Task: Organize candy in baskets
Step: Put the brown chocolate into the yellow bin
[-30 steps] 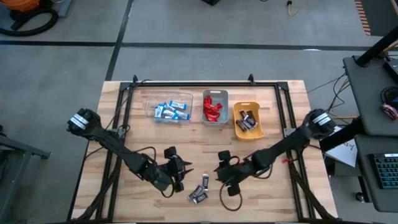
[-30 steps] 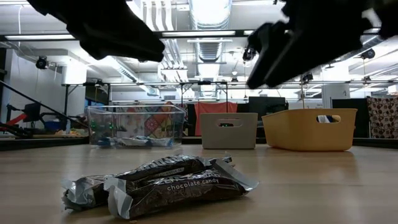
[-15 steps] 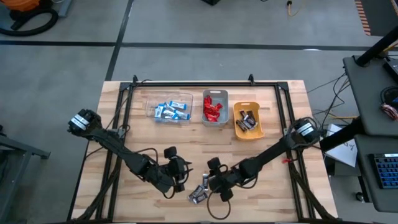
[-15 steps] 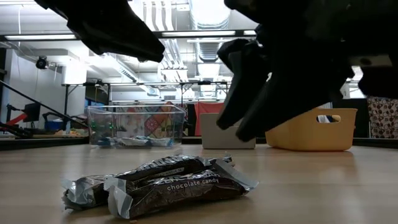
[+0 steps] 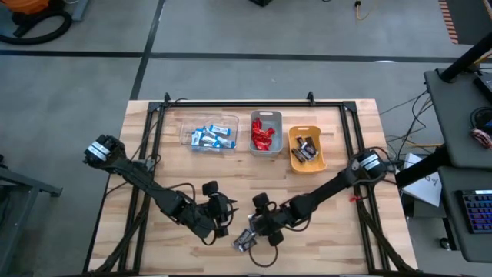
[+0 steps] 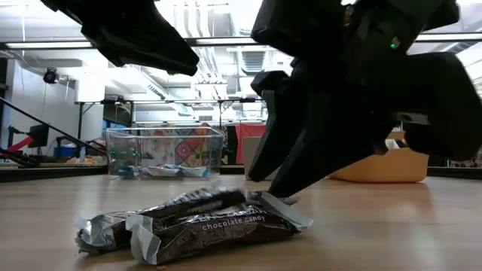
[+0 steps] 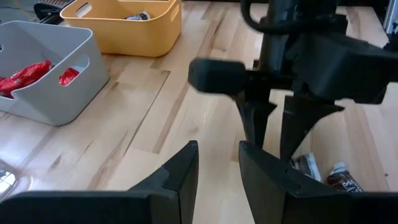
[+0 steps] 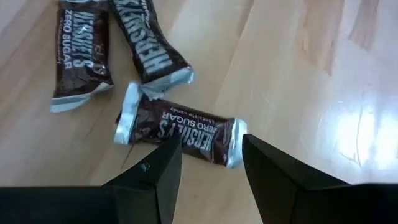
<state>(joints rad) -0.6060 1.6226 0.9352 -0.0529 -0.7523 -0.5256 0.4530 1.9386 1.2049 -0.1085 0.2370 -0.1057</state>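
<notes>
Since a second ago, the right claw (image 5: 254, 232) has swung left over the loose brown bars (image 5: 245, 241) on the tabletop (image 5: 346, 231); the left claw (image 5: 224, 218) waits beside. Low view: bars (image 6: 188, 222) lie lengthwise across. Right wrist view: open fingers (image 8: 149, 177) straddle one crosswise bar (image 8: 177, 132), holding nothing.

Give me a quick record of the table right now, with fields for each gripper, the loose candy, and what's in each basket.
right gripper: open, low over the loose dark brown bars, nothing held
left gripper: open, empty, beside the pile
loose candy: three dark brown bars on the table's near middle
clear basket: blue-and-white bars
grey basket: red wrappers
yellow basket: dark brown bars
</notes>
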